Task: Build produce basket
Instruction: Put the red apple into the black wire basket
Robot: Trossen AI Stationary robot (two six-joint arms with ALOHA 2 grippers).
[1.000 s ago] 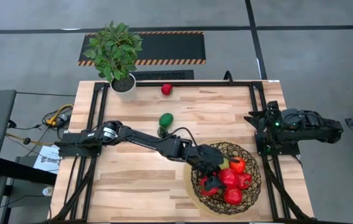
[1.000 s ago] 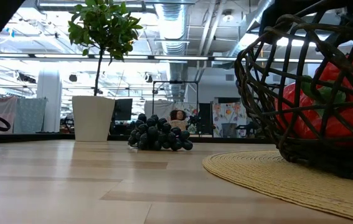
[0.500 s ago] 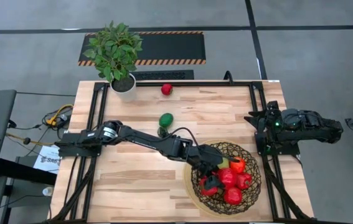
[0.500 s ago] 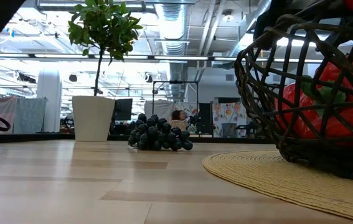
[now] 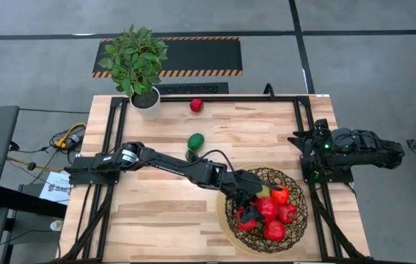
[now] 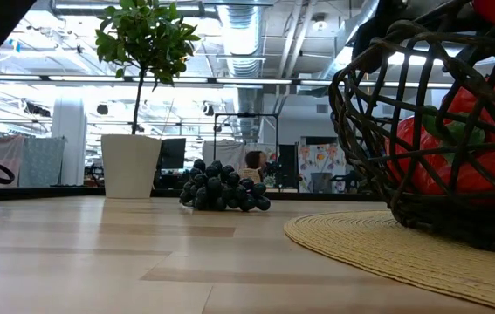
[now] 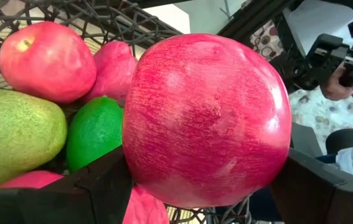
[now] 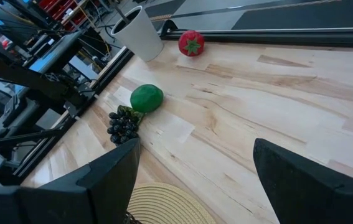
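Here the left end effector (image 5: pixel 247 204) reaches across the bench (image 5: pixel 163 213) and sits over the near-left side of the basket (image 5: pixel 293 192), clamped on a large red apple (image 7: pixel 207 121) that fills most of the left wrist view between the two dark fingers (image 7: pixel 98 186). Behind that apple, inside the basket, the wrist view shows another red apple (image 7: pixel 45 59), a green lime (image 7: pixel 93 130) and a green pear (image 7: pixel 14 143), with more red produce tucked among them. From above, the basket stands on a round woven mat (image 5: pixel 226 229) toward the bench's front right, holding a heap of red fruit (image 5: pixel 270 210) and a red pepper (image 5: pixel 280 195).

Still out on the bench are a green fruit (image 5: pixel 195 141) with a bunch of dark grapes (image 5: pixel 191 155) just beside it, and a small red fruit (image 5: pixel 196 105) near the far edge. A potted plant (image 5: pixel 139 62) in a white pot stands at the far left corner.

The right end effector (image 8: pixel 195 180) waits at the bench's right edge, apart from the basket, its fingers spread wide with nothing between them.

In the low view the grapes lie beyond the mat, and the basket's dark mesh rises at the right.
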